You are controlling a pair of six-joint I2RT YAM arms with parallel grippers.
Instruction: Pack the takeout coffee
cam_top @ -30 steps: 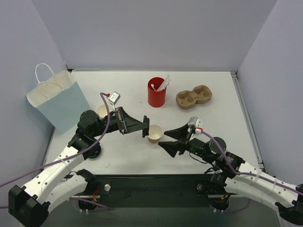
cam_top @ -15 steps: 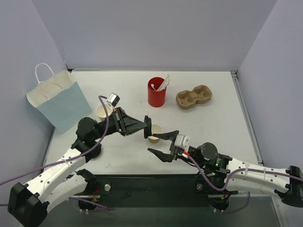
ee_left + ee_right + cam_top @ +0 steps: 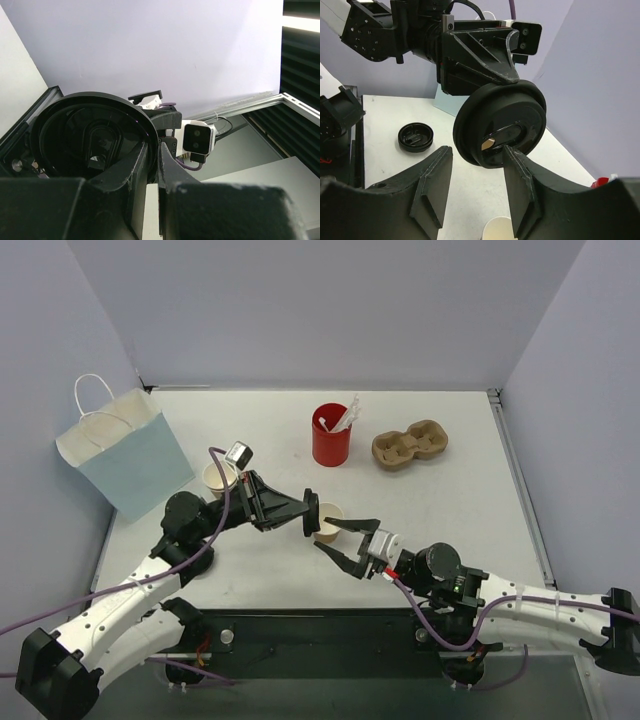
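Swinging in, the spread right end effector [image 3: 326, 536] closed in on the lid; the left end effector [image 3: 303, 510] pinched it for capping.

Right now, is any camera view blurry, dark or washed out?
Top external: evenly lit, sharp, only soft shadows. Left wrist: the black lid is backlit and dark, left fingers in front blurred. Right wrist: lid crisp with a sheen, right fingers slightly soft.

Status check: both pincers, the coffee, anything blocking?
Left pincer shut on black lid, held on edge. Right pincer open at that lid, high above lidless paper cup, no grip seen. Spare lid flat on table, apart from cup.
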